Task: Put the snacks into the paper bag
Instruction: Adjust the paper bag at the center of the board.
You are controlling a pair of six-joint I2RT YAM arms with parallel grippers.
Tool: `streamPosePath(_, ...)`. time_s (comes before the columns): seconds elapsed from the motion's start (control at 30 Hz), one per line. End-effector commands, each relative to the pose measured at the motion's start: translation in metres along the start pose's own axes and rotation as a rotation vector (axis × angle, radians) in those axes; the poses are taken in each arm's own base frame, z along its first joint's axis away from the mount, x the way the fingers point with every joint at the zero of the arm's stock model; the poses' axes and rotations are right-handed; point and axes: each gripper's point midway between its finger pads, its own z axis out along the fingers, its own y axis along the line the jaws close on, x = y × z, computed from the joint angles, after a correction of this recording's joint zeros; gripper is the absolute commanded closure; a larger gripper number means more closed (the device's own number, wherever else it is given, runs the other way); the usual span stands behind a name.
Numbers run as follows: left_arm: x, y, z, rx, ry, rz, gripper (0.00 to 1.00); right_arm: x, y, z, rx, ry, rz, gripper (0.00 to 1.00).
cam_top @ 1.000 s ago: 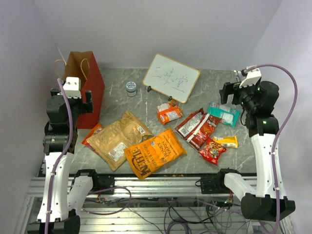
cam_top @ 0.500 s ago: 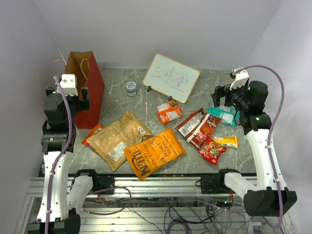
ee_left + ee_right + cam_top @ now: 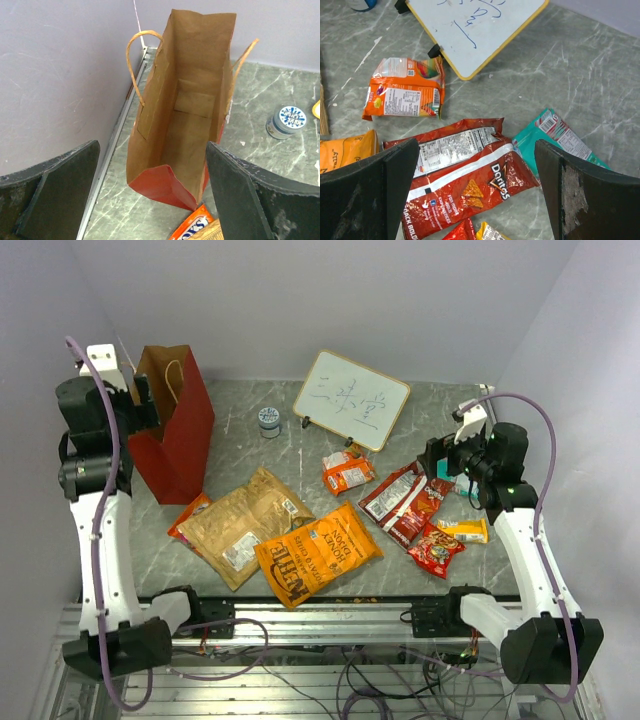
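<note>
Hovering with left gripper (image 3: pixel 152 150) spread wide, gripping nothing, above the tall red paper carrier bag (image 3: pixel 195 60), upright at the far-left corner of the grey marble table (image 3: pixel 240 455). Hanging with right gripper (image 3: pixel 476 145) wide apart over a red crinkly Doritos packet (image 3: pixel 470 185); a large tan chip bag (image 3: pixel 240 523) and large orange chip bag (image 3: pixel 318 555) lie flat mid-table.

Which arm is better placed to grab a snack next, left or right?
Right: the right gripper, open, hovers over the red Doritos packet; the left gripper hangs open above the paper bag.
</note>
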Motion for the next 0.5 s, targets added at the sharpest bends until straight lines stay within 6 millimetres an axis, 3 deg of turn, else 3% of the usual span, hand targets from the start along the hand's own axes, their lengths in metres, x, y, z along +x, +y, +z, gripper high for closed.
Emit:
streamPosePath(0.0, 0.000, 0.002, 0.012, 0.032, 0.059, -0.010, 0.03, -0.010, 0.004, -0.001, -0.023, -0.040, -0.036, 0.00)
streamPosePath(0.23, 0.018, 0.017, 0.043, 0.068, 0.167, 0.043, 0.10, -0.005, 0.008, 0.000, -0.046, -0.019, -0.032, 0.00)
streamPosePath(0.47, 0.035, 0.018, 0.073, 0.145, 0.211, 0.094, 0.15, -0.003, 0.012, 0.001, -0.074, -0.004, -0.027, 0.00)
